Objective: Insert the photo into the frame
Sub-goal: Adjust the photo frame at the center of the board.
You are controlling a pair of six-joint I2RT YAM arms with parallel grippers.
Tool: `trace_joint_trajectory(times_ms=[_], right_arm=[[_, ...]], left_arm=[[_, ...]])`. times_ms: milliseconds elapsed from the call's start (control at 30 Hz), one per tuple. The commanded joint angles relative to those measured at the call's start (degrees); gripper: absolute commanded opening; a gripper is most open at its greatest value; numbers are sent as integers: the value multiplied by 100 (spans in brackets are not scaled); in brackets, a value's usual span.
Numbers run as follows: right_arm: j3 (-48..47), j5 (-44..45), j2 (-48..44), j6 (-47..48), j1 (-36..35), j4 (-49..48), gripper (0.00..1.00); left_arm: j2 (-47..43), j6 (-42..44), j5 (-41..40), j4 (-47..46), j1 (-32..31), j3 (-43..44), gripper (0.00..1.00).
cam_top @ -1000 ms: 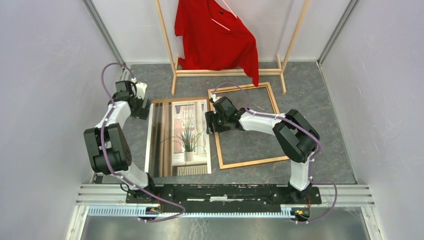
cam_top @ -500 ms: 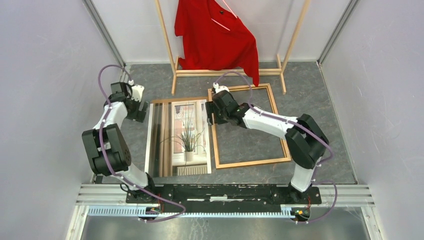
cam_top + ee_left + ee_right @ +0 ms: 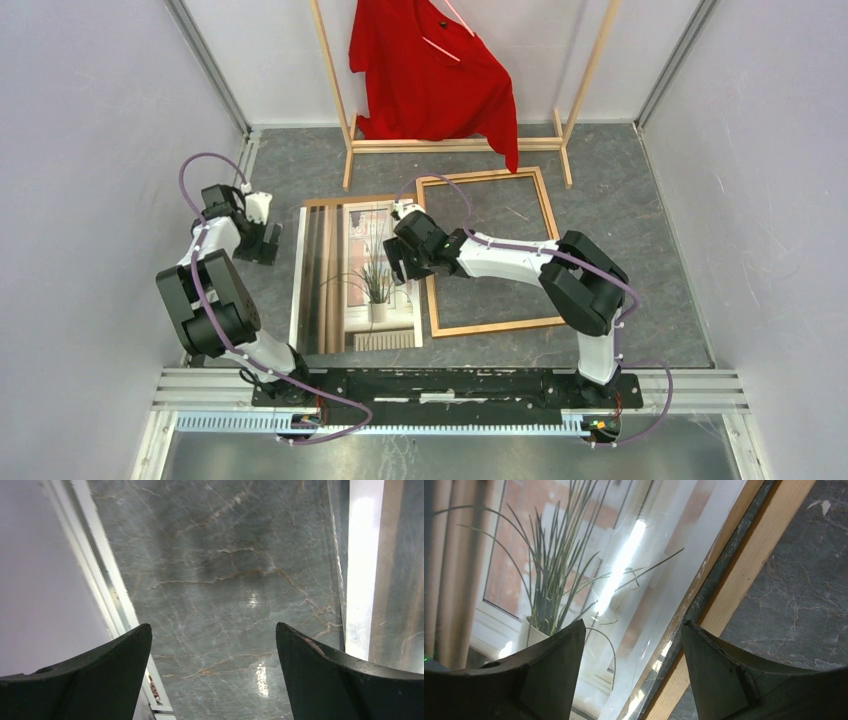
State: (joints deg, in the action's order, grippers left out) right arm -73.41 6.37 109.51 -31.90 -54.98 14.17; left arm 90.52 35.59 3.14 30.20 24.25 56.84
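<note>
Lying flat on the table (image 3: 640, 230), the photo (image 3: 372, 275) sits directly beneath the right gripper (image 3: 396, 266), whose two fingers are spread apart over the print's right edge and pinch nothing. From the wrist view, the grassy plant and the white pot show below and between those fingers (image 3: 549, 675). Glare streaks suggest a clear sheet may cover the print, though that is hard to confirm. A brown board (image 3: 360, 201) shows at the far edge of the print.

Just to the right of that gripper lies the frame (image 3: 510, 325), one rail close beside the photo's edge. Inside its opening only grey table shows.

The left gripper (image 3: 268, 243) hangs over bare table with its fingers spread wide, the photo off to its right.

One photo, one frame, two grippers. Beyond both stands one clothes rack (image 3: 455, 145) bearing one red shirt (image 3: 430, 70).
</note>
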Motion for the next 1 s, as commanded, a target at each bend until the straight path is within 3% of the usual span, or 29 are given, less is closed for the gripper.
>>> trace_joint_trajectory(times_ms=[0, 567, 967], right_arm=[[-114, 127, 73, -146, 31, -11, 78], [68, 221, 456, -506, 1, 174, 79], [446, -736, -37, -1318, -5, -649, 79]], left_arm=[[-176, 57, 266, -131, -7, -263, 100], [70, -398, 370, -806, -303, -799, 100], [185, -579, 340, -954, -723, -1002, 100]])
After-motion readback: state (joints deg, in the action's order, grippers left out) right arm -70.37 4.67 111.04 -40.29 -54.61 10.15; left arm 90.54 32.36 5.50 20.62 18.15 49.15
